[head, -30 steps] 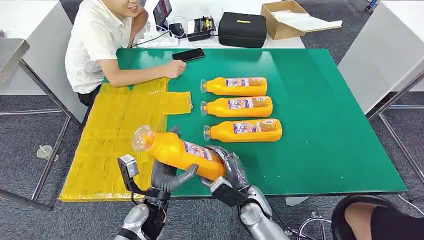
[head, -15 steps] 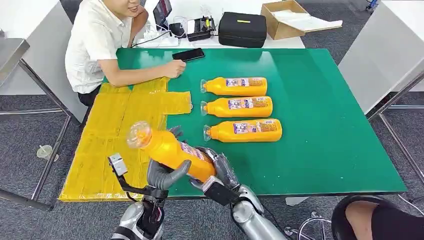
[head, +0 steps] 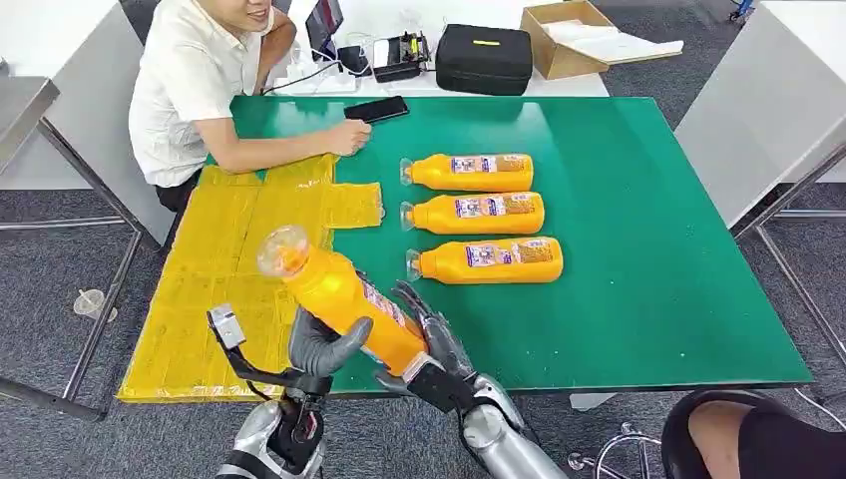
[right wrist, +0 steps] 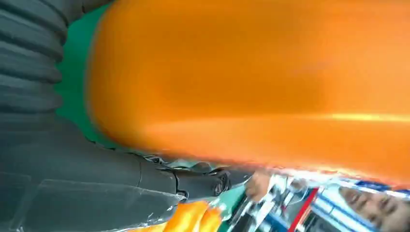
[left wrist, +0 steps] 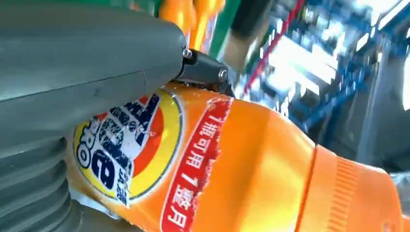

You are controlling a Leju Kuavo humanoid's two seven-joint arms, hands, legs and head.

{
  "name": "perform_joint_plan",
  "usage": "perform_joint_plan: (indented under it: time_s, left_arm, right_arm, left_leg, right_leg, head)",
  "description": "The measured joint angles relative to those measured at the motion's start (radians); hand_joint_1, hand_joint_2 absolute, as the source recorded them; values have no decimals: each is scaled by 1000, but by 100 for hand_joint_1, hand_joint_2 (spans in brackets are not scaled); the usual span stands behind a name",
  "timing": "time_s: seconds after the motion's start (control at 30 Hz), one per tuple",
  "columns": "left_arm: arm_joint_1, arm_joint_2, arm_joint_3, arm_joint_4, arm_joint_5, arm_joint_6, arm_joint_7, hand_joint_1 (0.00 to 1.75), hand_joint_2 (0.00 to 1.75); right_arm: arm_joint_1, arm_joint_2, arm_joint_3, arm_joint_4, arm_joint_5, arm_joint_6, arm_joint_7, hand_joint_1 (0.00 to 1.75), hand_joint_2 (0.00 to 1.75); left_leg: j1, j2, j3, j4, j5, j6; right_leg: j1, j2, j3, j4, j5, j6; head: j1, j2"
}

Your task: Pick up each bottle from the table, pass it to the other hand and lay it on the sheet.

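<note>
Head view: the orange plastic bottle [head: 344,304], now tilted steeper above the yellow sheet [head: 214,289], is clasped by the left hand [head: 321,344], while the right hand [head: 427,334] is opened since a second ago; handover judged nearly complete.

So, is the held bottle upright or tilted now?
Tilted. The bottle leans with its cap end up toward the sheet, its base low between the left hand and the right hand.

Glossy plastic bottle [head: 344,304], matt green table [head: 638,299]
</note>
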Motion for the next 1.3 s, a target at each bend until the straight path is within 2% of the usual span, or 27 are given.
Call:
perform_joint_plan:
  time_s: [0.07,0.13,0.17,0.27,0.3,0.37,0.5,0.6,0.77,0.93,1.3]
  left_arm:
    - [5,3,-1,-34,-229,215,-9,175,175]
    - [9,8,2,-59,-402,357,-1,175,175]
    - [10,12,2,-71,-552,479,14,175,175]
    - [-1,26,6,-94,-1047,727,116,175,175]
    - [-8,32,8,-94,-1162,756,141,175,175]
    - [-16,38,11,-94,-1268,772,155,175,175]
    - [-24,44,15,-94,-1216,782,164,175,175]
    - [-44,49,16,-74,-1429,814,285,175,175]
    - [-146,62,16,71,-1687,756,430,175,175]
    - [-239,71,16,232,-1734,624,476,175,175]
    - [-297,79,16,360,-1734,610,475,175,175]
  right_arm:
    - [19,5,-42,-5,14,-94,13,0,175]
    - [38,2,-87,-21,40,-154,20,0,175]
    - [49,0,-116,-37,77,-235,23,0,175]
    - [62,-6,-220,-99,224,-448,44,0,175]
    - [60,-11,-254,-120,262,-456,47,0,175]
    - [59,-18,-301,-146,282,-456,53,0,175]
    - [61,-22,-352,-177,291,-457,55,0,175]
    - [61,4,-442,-237,314,-462,-8,0,175]
    - [60,21,-560,-369,268,-462,-17,0,175]
    - [62,23,-558,-391,182,-458,-9,0,175]
    - [63,23,-544,-391,172,-457,-9,0,175]
  left_leg:
    - [0,-1,0,0,0,0]
    - [0,0,-1,0,0,0]
    - [0,0,-1,0,0,0]
    - [0,-1,-1,0,0,0]
    - [0,0,-1,0,1,1]
    - [0,0,-1,0,1,1]
    - [0,1,-1,0,1,1]
    - [0,0,-1,0,1,0]
    - [0,-1,-1,0,2,1]
    - [-1,0,-1,0,2,1]
    - [-1,1,-2,0,2,1]
  right_leg:
    - [0,0,0,0,0,0]
    - [0,0,-1,0,0,0]
    - [0,0,-1,0,0,0]
    - [0,0,-1,0,0,0]
    - [0,0,-1,0,0,0]
    - [0,0,-1,0,0,0]
    - [0,0,-1,0,1,0]
    - [0,0,-1,0,1,0]
    - [0,0,-1,0,1,0]
    - [0,0,-1,0,1,1]
    - [0,0,-1,0,1,1]
  head:
    - [0,0]
    - [0,0]
    - [0,0]
    - [0,0]
    - [0,0]
    - [0,0]
    - [0,0]
    - [-1,0]
    - [0,0]
    - [0,0]
    - [0,0]
